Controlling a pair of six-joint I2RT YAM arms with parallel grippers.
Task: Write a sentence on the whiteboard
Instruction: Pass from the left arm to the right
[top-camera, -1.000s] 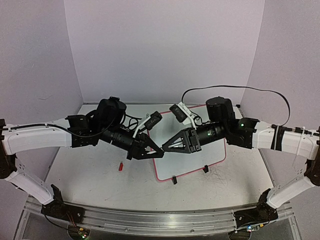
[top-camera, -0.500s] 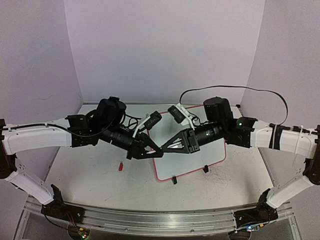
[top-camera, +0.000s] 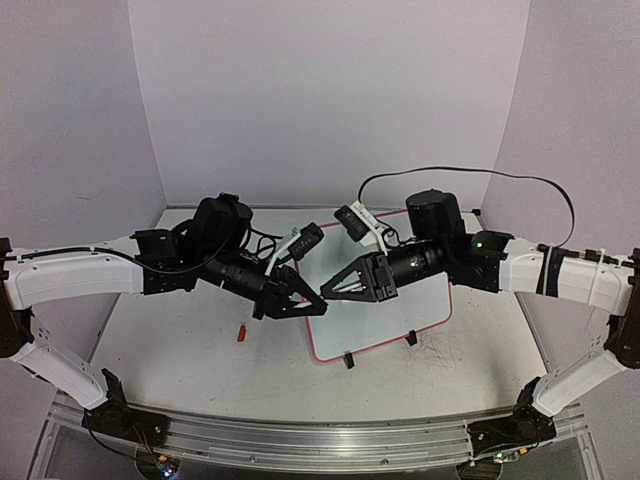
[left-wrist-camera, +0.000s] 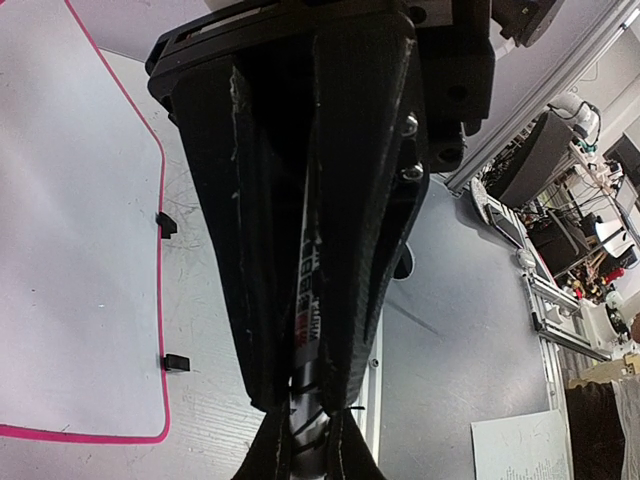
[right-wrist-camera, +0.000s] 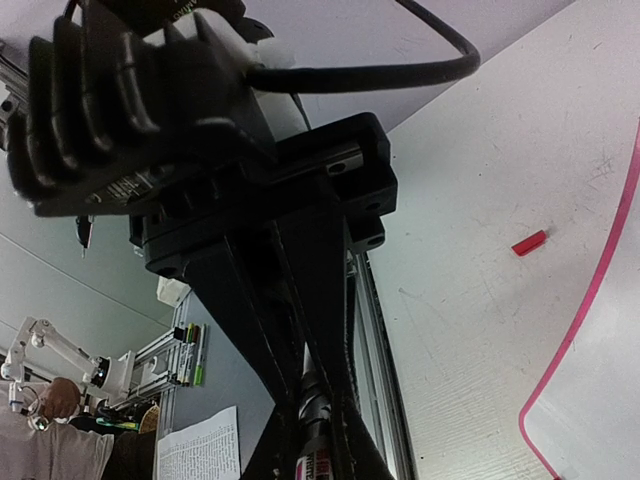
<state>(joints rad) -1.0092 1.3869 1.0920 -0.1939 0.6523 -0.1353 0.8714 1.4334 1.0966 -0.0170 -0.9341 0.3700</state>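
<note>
Table (top-camera: 200, 370) under whiteboard (top-camera: 428, 298), clip feet (top-camera: 347, 360) nearward

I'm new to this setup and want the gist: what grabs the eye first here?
The left gripper and right gripper meet tip to tip above the left edge of the whiteboard, the left closed on one marker between them, the right still part open around it. The whiteboard looks blank where visible, and a small red piece lies on the table left of it.

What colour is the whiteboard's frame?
Bright pink; the frame shows best in the left wrist view.
</note>
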